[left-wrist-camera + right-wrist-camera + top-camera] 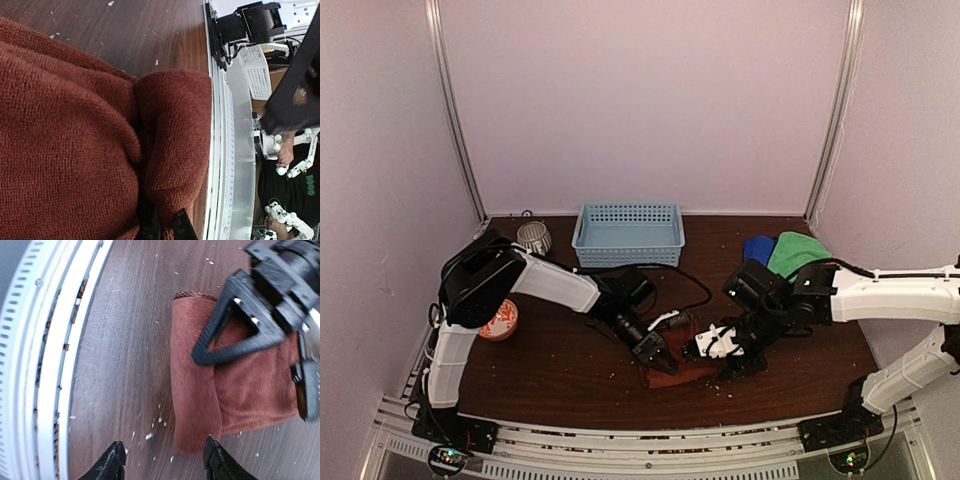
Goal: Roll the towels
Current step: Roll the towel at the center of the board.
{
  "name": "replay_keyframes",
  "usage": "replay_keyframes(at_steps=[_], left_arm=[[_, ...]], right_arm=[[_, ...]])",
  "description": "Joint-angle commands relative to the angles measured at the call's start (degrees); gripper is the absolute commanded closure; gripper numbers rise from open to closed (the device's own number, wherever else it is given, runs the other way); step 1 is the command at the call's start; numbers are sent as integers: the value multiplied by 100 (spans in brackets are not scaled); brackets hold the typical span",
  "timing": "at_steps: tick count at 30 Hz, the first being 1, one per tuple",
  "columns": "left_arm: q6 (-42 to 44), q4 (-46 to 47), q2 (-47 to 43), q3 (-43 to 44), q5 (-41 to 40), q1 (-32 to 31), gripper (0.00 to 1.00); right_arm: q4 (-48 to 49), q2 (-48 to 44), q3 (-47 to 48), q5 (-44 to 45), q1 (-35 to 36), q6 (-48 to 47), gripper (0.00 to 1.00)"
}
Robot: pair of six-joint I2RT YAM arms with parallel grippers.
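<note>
The rust-red towel (678, 376) lies partly rolled near the table's front edge. My left gripper (658, 358) is on its left end, jaws shut on a fold of the red cloth (170, 150) with the tips (166, 226) dug in. My right gripper (698, 352) hovers just right of it. In the right wrist view it (165, 464) is open and empty, with the towel's rolled end (197, 395) just beyond its right finger and the left gripper (240, 325) on the cloth. A green towel (798, 250) and a blue towel (757, 248) lie at the back right. The orange patterned towel is out of view.
A light blue lattice basket (628, 233) stands at the back centre, with a striped cup (533, 237) to its left. An orange-and-white bowl (500, 322) sits by the left arm. The white rail (55, 340) of the table's front edge runs close to the towel. White crumbs dot the wood.
</note>
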Motion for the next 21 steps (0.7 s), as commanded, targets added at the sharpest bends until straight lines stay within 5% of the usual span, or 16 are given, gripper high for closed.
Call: replay_keyframes(at_steps=[1, 9, 16, 18, 21], left_arm=[[-84, -257, 321, -96, -526, -3, 97], [-66, -340, 331, -26, -539, -3, 97], [69, -517, 310, 35, -723, -7, 95], [186, -592, 223, 67, -939, -12, 89], [180, -242, -500, -278, -1292, -13, 66]], right_arm=[[1202, 419, -106, 961, 377, 70, 44], [1794, 1195, -212, 1545, 748, 7, 49], [1623, 1751, -133, 1530, 762, -172, 79], [1540, 1805, -103, 1464, 760, -148, 86], [1063, 1809, 95, 1087, 757, -91, 92]])
